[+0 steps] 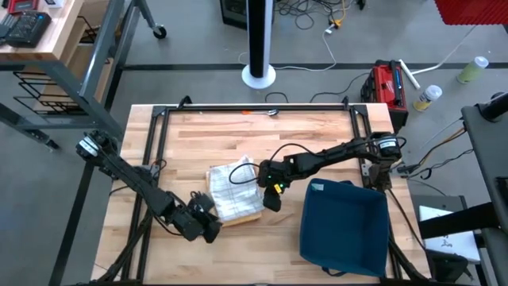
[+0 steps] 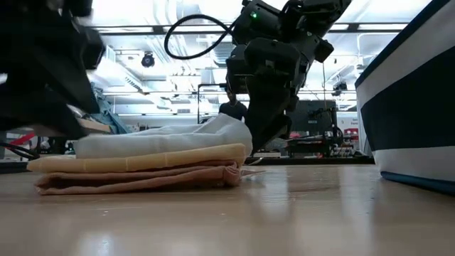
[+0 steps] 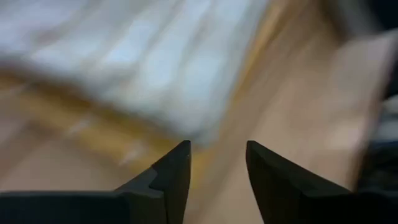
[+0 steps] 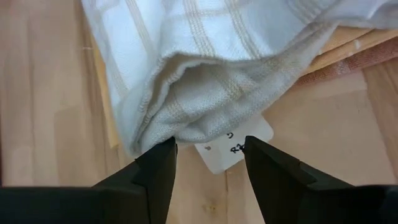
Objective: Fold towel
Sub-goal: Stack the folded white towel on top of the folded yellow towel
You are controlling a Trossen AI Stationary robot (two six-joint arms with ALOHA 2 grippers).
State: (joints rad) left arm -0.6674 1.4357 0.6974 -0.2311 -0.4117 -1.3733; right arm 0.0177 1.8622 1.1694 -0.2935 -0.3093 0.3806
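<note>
A white checked towel (image 1: 232, 184) lies folded on top of a yellow cloth (image 2: 142, 159) and a pinkish cloth (image 2: 142, 179), which form a flat stack on the wooden table (image 1: 262, 135). My right gripper (image 4: 208, 149) stands open at the stack's right side, slanting down. Its fingers sit on either side of a white tag (image 4: 231, 147), with the towel's rolled corner (image 4: 186, 121) just ahead of them. My left gripper (image 3: 217, 155) is open near the stack's near left corner (image 1: 208, 216), with nothing between its fingers. The towel ahead of it is blurred. My right gripper is open at the towel's rolled corner (image 4: 163, 134). One fingertip (image 4: 163, 155) stands right against the cloth's edge, and I cannot tell whether it touches. The towel lies on the stack, not lifted.
A dark blue bin (image 1: 343, 226) stands on the table to the right of the stack, close by on the near side of my right arm. The far half of the table is bare wood inside a black frame (image 1: 254, 109).
</note>
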